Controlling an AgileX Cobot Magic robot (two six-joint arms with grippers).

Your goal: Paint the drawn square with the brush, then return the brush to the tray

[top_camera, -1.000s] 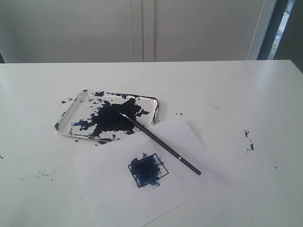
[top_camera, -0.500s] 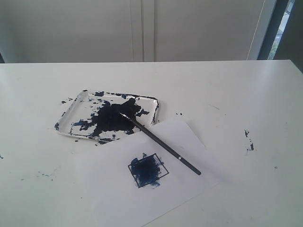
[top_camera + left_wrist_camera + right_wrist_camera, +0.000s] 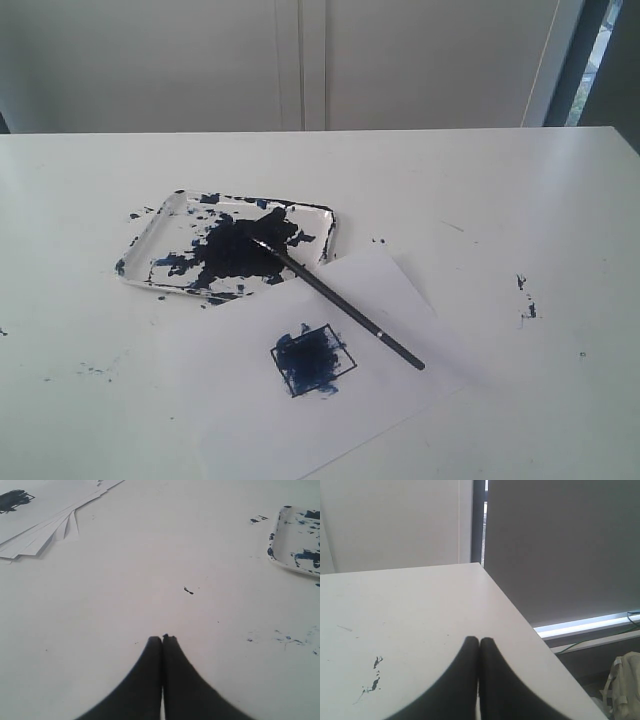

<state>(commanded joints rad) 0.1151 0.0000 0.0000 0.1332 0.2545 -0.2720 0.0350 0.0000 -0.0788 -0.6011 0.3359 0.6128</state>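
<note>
The brush (image 3: 340,304) lies exactly as it did a second ago, bristles in the dark blotch of the tray (image 3: 168,232), handle slanting over the rim onto the paper (image 3: 400,290) beside the paint-smeared square (image 3: 312,360). The left pincer (image 3: 162,639) and the right pincer (image 3: 479,640) are pressed shut and empty over the bare surface (image 3: 480,200), well away. With nothing stirring, the job looks finished.

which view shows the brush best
The exterior view: the brush lies there whole, bristles in the tray, handle slanting out over the paper. The left wrist view catches only a tray corner and paper edges, no brush. The right wrist view shows only table and background.
</note>
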